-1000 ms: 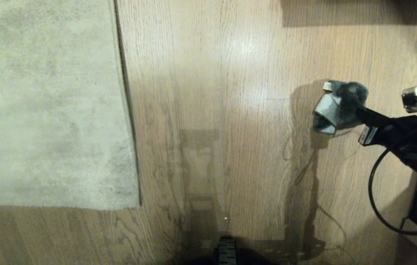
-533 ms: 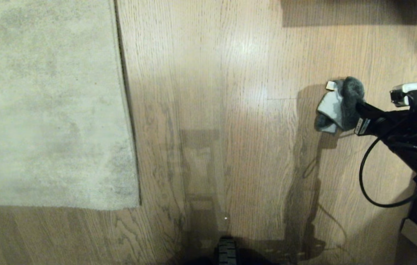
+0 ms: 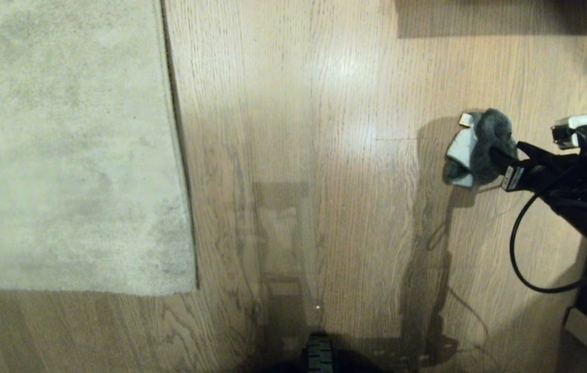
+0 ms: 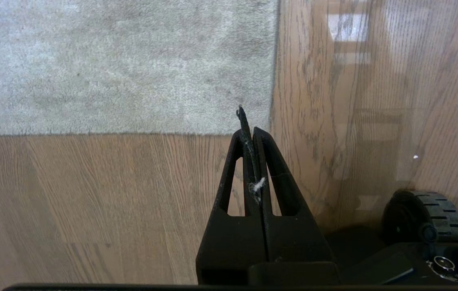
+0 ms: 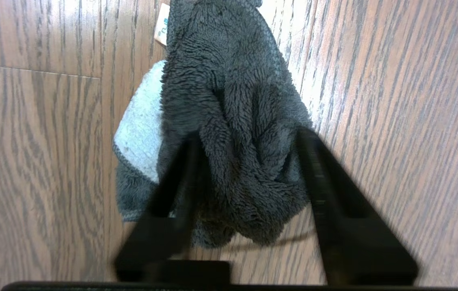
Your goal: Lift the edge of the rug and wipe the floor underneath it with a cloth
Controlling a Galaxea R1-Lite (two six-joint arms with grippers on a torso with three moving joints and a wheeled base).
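- Right gripper (image 5: 245, 145) at right of scene, low over the floor (image 3: 324, 155), jaws spread apart with the cloth (image 5: 233, 121) bunched between them.
- Fingers (image 5: 326, 190) flank the cloth loosely; not clamping, cannot tell if any pad touches fabric. Looks like a release, or a regrip.
- Cloth (image 3: 477, 147) sits on bare planks at right, well apart from the rug (image 3: 65, 145); probably set down there to free the arm.
- Cloth crumpled: dark fluffy side up, whitish side peeking out on the left, small tag at the far end.
- Long axis of cloth runs near-to-far, roughly along the plank grain; tag end points far.
- Rug edge (image 3: 176, 155) lies flat on the floor, runs near-to-far at left, corner toward the near side. Not lifted.
- Left gripper (image 4: 251, 133) parked near the rug's near corner, jaws pressed together on nothing, wisp of lint stuck to them.
- Rug edge (image 4: 274, 64) well below the left fingertips; they must come down before lifting it.
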